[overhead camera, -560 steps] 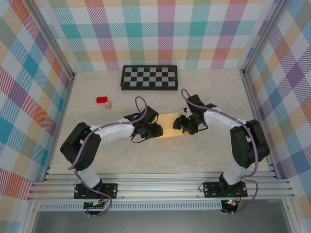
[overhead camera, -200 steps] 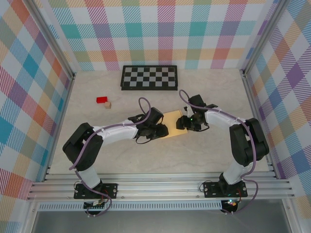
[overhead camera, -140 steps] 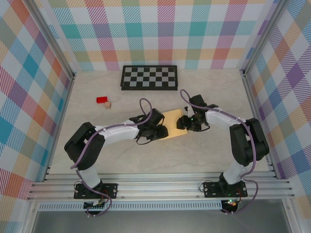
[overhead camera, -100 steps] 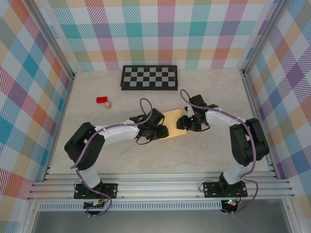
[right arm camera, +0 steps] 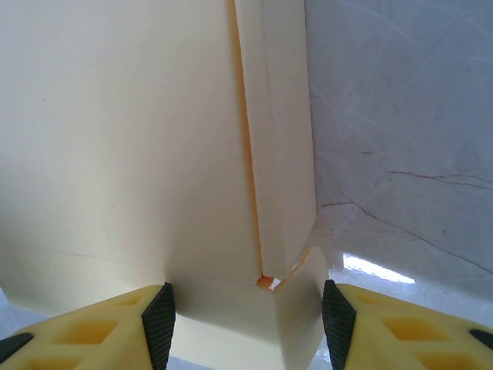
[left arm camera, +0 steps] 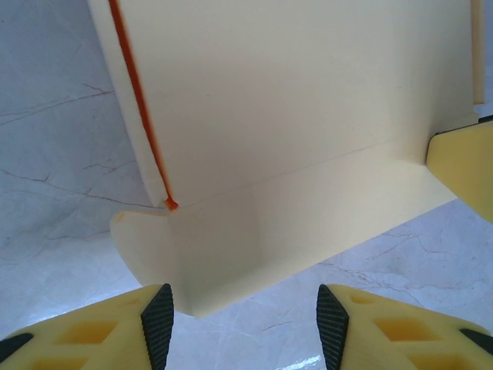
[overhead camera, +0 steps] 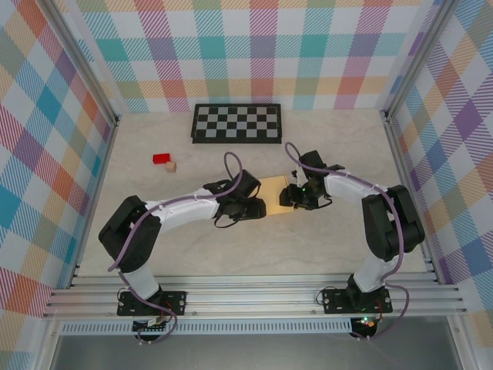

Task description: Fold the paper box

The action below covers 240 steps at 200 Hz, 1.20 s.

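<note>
Here's the box (overhead camera: 274, 192), lying flat on the desk (overhead camera: 331, 247) just right of centre in the overhead frame, with the left arm (overhead camera: 185, 208) reaching in at its left end and the right arm (overhead camera: 350, 185) at its right end. That looks deliberate, since thin card slides unless something braces the far side. On the left wrist camera the left fingers (left arm camera: 158, 324) are spread wide at the bottom of the frame. The box (left arm camera: 293, 100) fills the upper part, and a bent flap comes down into the gap between the pads, which pinch nothing. An orange crease runs down the upper left, where a side strip is turned up. On the right wrist camera it's the same story: the right fingers (right arm camera: 159, 327) are spread at the bottom corners, and the box (right arm camera: 115, 139) fills the left of the frame. A narrow folded strip runs down the middle to a little orange notch, and the end flap sits between the pads, ungripped. The folding looks only partly done, and those end flaps seem to be the next job. The checkerboard (overhead camera: 237, 123) at the upper centre sits well apart.
</note>
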Each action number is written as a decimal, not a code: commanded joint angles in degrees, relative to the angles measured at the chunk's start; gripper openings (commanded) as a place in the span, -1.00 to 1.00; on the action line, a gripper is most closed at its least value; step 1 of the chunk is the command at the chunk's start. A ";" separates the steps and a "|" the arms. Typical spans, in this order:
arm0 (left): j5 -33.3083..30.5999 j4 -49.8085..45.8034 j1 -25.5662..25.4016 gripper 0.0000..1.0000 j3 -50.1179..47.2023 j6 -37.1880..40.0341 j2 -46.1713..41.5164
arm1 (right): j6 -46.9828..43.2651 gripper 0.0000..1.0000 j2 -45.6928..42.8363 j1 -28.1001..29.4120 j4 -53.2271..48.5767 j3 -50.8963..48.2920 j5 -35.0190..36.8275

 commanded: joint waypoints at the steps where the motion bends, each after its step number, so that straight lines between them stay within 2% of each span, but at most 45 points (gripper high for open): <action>1: 1.11 0.53 -0.52 0.09 0.98 1.57 2.17 | 1.04 0.11 0.51 -0.38 -0.76 1.62 -1.98; 64: -4.53 -5.38 -0.42 0.13 3.44 7.19 1.76 | 0.51 0.12 0.58 -0.56 -1.26 1.71 -1.97; 152: -3.77 -0.03 -0.38 0.32 2.90 14.45 2.41 | -0.23 0.13 0.70 -0.80 -1.67 2.24 -3.10; 211: -4.47 0.64 -0.49 0.39 1.93 14.84 3.57 | -0.23 0.13 1.10 -0.82 -1.77 2.68 -3.64; 240: -1.80 1.99 -0.52 0.38 1.95 11.60 3.84 | 0.83 0.12 1.77 -0.82 -0.98 2.34 -5.00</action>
